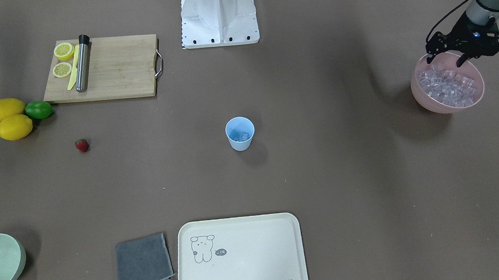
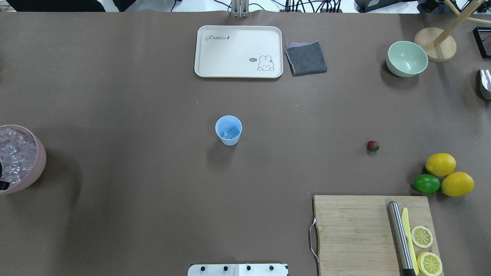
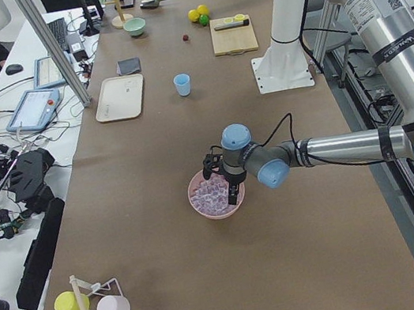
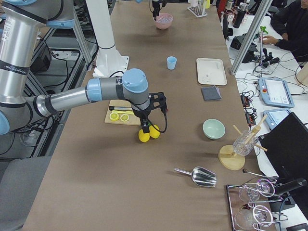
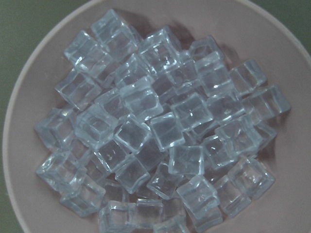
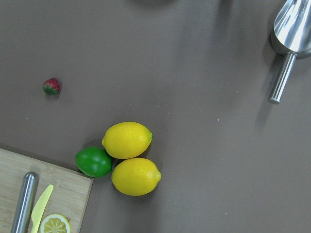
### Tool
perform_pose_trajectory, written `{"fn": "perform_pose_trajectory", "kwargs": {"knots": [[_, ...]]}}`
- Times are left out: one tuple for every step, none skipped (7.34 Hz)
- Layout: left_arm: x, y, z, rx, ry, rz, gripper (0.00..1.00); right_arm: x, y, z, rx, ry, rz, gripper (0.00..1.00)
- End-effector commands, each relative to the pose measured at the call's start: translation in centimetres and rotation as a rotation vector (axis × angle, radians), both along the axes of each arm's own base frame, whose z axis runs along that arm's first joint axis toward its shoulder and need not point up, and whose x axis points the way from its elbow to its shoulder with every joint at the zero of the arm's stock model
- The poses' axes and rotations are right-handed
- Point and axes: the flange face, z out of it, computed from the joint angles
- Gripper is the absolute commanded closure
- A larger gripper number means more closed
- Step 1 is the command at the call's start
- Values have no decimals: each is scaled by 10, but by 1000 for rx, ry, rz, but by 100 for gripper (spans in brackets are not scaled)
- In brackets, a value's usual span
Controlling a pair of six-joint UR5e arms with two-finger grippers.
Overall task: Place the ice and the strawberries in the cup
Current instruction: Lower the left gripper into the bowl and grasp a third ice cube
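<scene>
The cream tray [image 1: 238,233] lies nearest the front-facing camera, a grey cloth [image 1: 143,264] just beside it. Past them the cup [image 1: 240,134] stands upright at mid-surface with a few clear cubes at its bottom. At the view's right the left arm [image 1: 484,7] hangs over the pink bowl [image 1: 422,97]. Its jaws are spread and tipped down, just above the heaped ice [image 1: 448,86]. The strawberry [image 1: 82,145] sits well apart on the opposite side, near the lemons [image 1: 11,119].

From overhead, the bowl is cut off at the left edge. Cup and strawberry stand in a rough line across the brown surface, the cup between bowl and berry.

The left side view shows the near arm reaching low over the bowl. Desks, tablets and a seated operator lie beyond the surface's edge.

In the right side view the near arm's jaws hover above the lemons; they are spread wide.

The left wrist view is filled with cubes, so the ice lies straight below those jaws. A plain descent and pinch looks like the next move.

The right wrist view puts the strawberry up and to the left of the lemons and lime [image 6: 93,161], its cap turned lower-left. The right arm is clearly the nearer one for it.
</scene>
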Motion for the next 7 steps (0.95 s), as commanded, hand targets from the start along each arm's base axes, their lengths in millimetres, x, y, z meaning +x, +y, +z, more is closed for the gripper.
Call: {"fn": "perform_pose_trajectory", "kwargs": {"knots": [[7, -5, 13, -14, -11, 5, 7, 0, 2, 0, -2, 1, 0, 0], [8, -4, 13, -24, -10, -2, 8, 0, 2, -1, 0, -1, 1, 0], [14, -1, 11, -47, -4, -10, 13, 0, 2, -1, 0, -1, 1, 0], [21, 1, 7, -63, 2, -15, 21, 0, 2, -2, -1, -5, 2, 0], [22, 2, 7, -67, 1, -14, 24, 1, 2, -5, 4, -16, 4, 0], [21, 3, 8, -69, 0, -15, 30, 1, 4, -7, 4, -19, 5, 0], [22, 2, 8, -72, -1, -16, 43, 0, 8, -8, 1, -28, 4, 0]]}}
